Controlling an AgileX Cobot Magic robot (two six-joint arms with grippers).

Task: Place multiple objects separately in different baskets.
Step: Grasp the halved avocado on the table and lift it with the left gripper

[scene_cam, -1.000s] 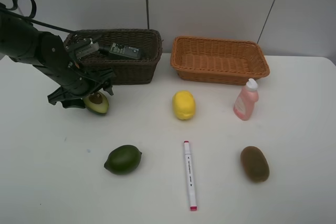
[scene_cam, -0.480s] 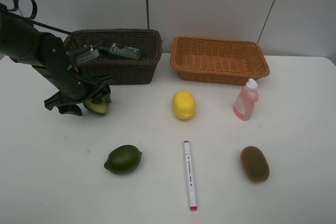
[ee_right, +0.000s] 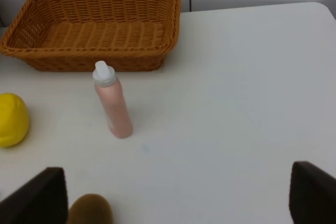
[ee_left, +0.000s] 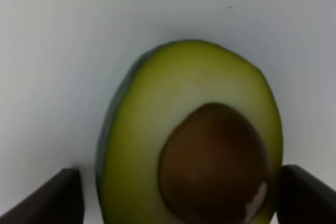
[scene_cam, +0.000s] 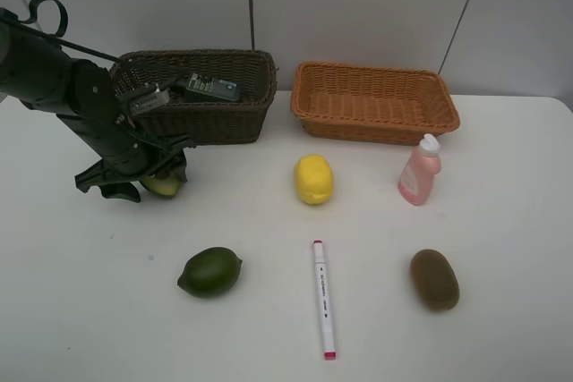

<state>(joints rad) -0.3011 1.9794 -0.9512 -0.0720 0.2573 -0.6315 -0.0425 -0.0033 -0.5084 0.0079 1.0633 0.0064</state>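
Note:
The halved avocado (ee_left: 189,140) lies cut face up, pit showing, on the white table in front of the dark brown basket (scene_cam: 224,118). My left gripper (scene_cam: 154,182) straddles it, one fingertip (ee_left: 52,198) a sliver clear and the other against its edge. The exterior high view hides most of the avocado (scene_cam: 164,186) behind that gripper. A lemon (scene_cam: 313,178), pink bottle (scene_cam: 419,170), lime (scene_cam: 209,272), white marker (scene_cam: 323,297) and kiwi (scene_cam: 434,279) lie loose. My right gripper (ee_right: 176,200) hangs open over bare table, near the pink bottle (ee_right: 113,102) and kiwi (ee_right: 90,209).
A dark item (scene_cam: 211,88) lies inside the dark brown basket. The light orange basket (scene_cam: 376,123) stands at the back right with nothing showing in it. The table's far edge meets a grey wall just behind both baskets.
My left gripper has come down over the avocado and its jaws have narrowed around it. The other objects and the right arm have not moved.

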